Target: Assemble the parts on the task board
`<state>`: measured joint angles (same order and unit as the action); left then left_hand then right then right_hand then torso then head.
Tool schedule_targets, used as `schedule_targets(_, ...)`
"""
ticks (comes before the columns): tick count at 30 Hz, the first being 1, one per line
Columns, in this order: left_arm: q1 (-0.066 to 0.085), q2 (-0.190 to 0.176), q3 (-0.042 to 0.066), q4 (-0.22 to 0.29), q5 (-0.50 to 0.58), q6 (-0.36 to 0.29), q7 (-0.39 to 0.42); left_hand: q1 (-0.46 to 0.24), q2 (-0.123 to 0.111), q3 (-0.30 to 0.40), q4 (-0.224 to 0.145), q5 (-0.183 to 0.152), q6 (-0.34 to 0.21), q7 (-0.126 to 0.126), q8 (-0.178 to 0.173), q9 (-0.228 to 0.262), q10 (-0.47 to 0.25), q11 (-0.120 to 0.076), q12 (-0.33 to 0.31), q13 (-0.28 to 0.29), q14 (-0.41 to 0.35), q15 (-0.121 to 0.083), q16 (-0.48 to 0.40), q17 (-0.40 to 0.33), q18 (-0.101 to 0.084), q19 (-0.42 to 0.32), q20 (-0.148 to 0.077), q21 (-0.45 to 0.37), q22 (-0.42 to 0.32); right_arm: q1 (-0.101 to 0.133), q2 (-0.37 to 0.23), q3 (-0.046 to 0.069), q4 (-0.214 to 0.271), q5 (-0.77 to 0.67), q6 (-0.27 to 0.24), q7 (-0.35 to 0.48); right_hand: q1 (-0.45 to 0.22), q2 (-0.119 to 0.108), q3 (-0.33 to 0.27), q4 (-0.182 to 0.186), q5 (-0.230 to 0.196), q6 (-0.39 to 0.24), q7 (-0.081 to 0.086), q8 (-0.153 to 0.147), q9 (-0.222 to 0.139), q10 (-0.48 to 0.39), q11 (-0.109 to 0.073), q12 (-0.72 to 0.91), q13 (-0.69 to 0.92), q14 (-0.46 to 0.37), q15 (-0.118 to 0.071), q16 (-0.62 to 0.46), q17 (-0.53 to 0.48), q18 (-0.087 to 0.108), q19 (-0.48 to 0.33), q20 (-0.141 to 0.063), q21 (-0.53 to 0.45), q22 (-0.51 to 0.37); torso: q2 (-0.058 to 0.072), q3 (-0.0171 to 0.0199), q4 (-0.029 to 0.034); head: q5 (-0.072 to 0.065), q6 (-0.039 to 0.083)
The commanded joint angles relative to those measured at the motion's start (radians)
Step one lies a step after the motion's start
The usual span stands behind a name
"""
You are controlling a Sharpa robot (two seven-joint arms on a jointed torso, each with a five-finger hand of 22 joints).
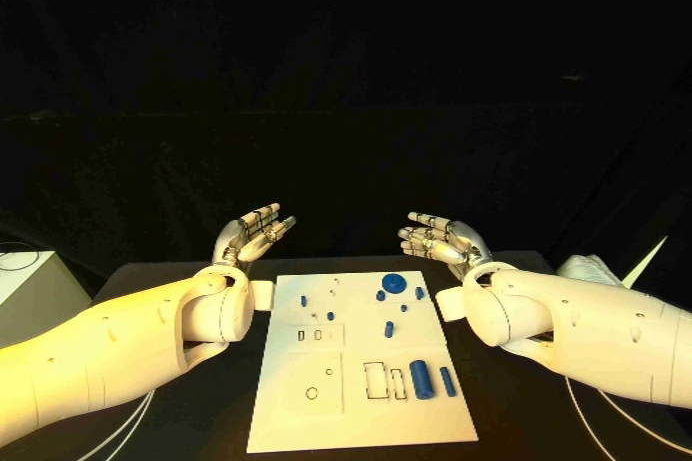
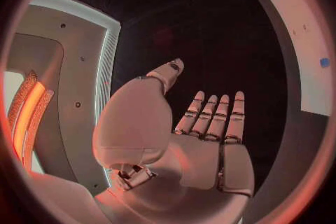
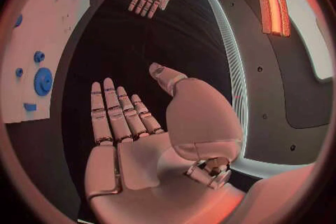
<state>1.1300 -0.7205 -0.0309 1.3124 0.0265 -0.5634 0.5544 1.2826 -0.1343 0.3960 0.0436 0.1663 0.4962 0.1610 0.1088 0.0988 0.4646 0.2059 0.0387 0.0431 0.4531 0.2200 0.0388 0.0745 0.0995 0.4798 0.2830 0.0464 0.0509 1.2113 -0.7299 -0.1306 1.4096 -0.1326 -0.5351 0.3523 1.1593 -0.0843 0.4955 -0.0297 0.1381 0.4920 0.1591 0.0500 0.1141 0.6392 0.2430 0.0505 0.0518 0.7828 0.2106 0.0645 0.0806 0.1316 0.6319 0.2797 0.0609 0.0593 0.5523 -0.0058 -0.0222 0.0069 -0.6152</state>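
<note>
The white task board (image 1: 361, 421) lies in the middle of the black table. Small blue parts sit on it: a round gear (image 1: 394, 281) at the far end, short pegs (image 1: 388, 329) in the middle, and a thick cylinder (image 1: 421, 378) with a thinner one (image 1: 447, 381) near the front right. My left hand (image 1: 253, 233) hovers past the board's far left corner, empty, fingers straight and apart. My right hand (image 1: 444, 239) hovers past the far right corner, also empty with fingers spread. The left wrist view shows the flat left palm (image 2: 210, 140); the right wrist view shows the right palm (image 3: 133, 134).
A pale box (image 1: 36, 291) stands at the table's left edge. A white object (image 1: 591, 271) lies at the right edge behind my right arm. Bare black table (image 1: 173, 421) runs along both sides of the board.
</note>
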Motion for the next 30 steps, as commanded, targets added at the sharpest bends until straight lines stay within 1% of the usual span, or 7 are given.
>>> schedule_targets(1,0.006,0.006,0.000,-0.012,0.012,0.109,0.050,0.046,-0.001,0.014,0.003,0.010,0.024,0.079,0.009,0.005,0.027,0.005,0.007,0.003,0.031,0.006,0.010,0.005,0.015,0.019,0.008,0.009,0.003,0.016,0.007,-0.011,-0.019,-0.105,0.165,-0.085,0.070,-0.001,0.015,-0.021,-0.002,0.089,0.126,0.019,0.011,0.117,-0.004,0.010,0.007,0.111,-0.010,0.021,0.010,0.030,0.133,0.008,0.025,0.011,0.000,0.0000,-0.0005,0.000,0.000)
schedule_targets(5,0.006,0.006,0.000,-0.012,0.012,0.109,0.050,0.062,0.009,0.004,0.009,0.009,0.037,0.086,0.008,0.005,0.083,0.025,0.012,0.007,0.192,0.001,0.045,0.028,0.024,0.117,0.007,0.036,0.018,0.025,0.010,-0.019,-0.028,-0.118,0.187,-0.097,0.101,-0.005,0.017,-0.036,-0.030,0.213,0.113,0.048,0.032,0.251,-0.022,0.024,0.014,0.175,-0.031,0.042,0.018,0.049,0.203,0.006,0.047,0.015,0.000,0.0000,-0.0005,0.000,0.000)
schedule_targets(6,0.014,-0.033,0.002,0.022,0.008,0.146,0.042,0.064,0.010,0.003,0.009,0.009,0.043,0.086,0.009,0.005,0.102,0.027,0.013,0.008,0.218,-0.002,0.049,0.031,0.028,0.144,0.007,0.044,0.021,0.053,-0.007,-0.018,-0.054,-0.312,0.145,-0.069,0.107,-0.006,0.019,-0.037,-0.031,0.238,0.111,0.052,0.035,0.268,-0.025,0.024,0.013,0.190,-0.036,0.047,0.019,0.051,0.217,0.004,0.051,0.016,0.029,-0.0039,0.0085,-0.009,-0.006)
schedule_targets(11,0.025,-0.056,0.006,0.052,-0.005,0.159,0.036,0.069,0.012,0.004,0.011,0.009,0.101,0.078,0.022,0.014,0.237,0.039,0.026,0.016,0.350,-0.008,0.073,0.047,0.044,0.245,0.006,0.080,0.035,0.072,-0.012,-0.017,-0.060,-0.451,0.127,-0.073,0.131,-0.017,0.032,-0.047,-0.035,0.368,0.092,0.081,0.052,0.342,-0.047,0.026,0.013,0.260,-0.061,0.073,0.028,0.054,0.287,-0.019,0.079,0.020,0.050,-0.0047,0.0178,-0.013,-0.007)
schedule_targets(19,0.052,-0.124,0.011,0.139,-0.022,0.179,0.029,0.075,0.001,0.039,0.001,0.008,0.325,0.082,0.087,0.050,0.488,-0.010,0.062,0.026,0.525,-0.067,0.149,0.101,0.085,0.401,-0.018,0.191,0.077,0.108,-0.019,-0.015,-0.054,-0.777,0.104,-0.140,0.145,-0.051,0.059,-0.049,-0.022,0.455,0.057,0.112,0.060,0.456,-0.085,0.027,0.012,0.368,-0.105,0.115,0.067,0.052,0.383,-0.065,0.129,0.033,0.089,-0.0091,0.0266,-0.030,0.002)
schedule_targets(24,0.062,-0.163,0.012,0.202,-0.035,0.186,0.019,0.097,-0.019,0.073,-0.030,0.001,0.365,0.066,0.108,0.056,0.558,-0.033,0.067,0.026,0.614,-0.099,0.196,0.160,0.083,0.470,-0.059,0.274,0.119,0.125,-0.023,-0.012,-0.044,-0.953,0.096,-0.201,0.158,-0.068,0.018,-0.052,-0.026,0.523,0.020,0.139,0.078,0.577,-0.137,0.040,0.017,0.581,-0.181,0.243,0.169,0.050,0.562,-0.150,0.283,0.111,0.114,-0.0118,0.0343,-0.039,0.013)
schedule_targets(30,0.067,-0.196,0.014,0.272,-0.040,0.190,0.011,0.103,-0.027,0.084,-0.054,-0.001,0.376,0.060,0.111,0.057,0.584,-0.041,0.046,0.023,0.644,-0.113,0.220,0.210,0.076,0.469,-0.084,0.363,0.177,0.144,-0.026,-0.010,-0.033,-1.126,0.127,-0.288,0.157,-0.087,0.017,-0.046,-0.018,0.549,0.002,0.126,0.086,0.626,-0.158,0.012,0.017,0.668,-0.216,0.404,0.345,0.045,0.606,-0.195,0.452,0.224,0.136,-0.0161,0.0507,-0.055,0.018)
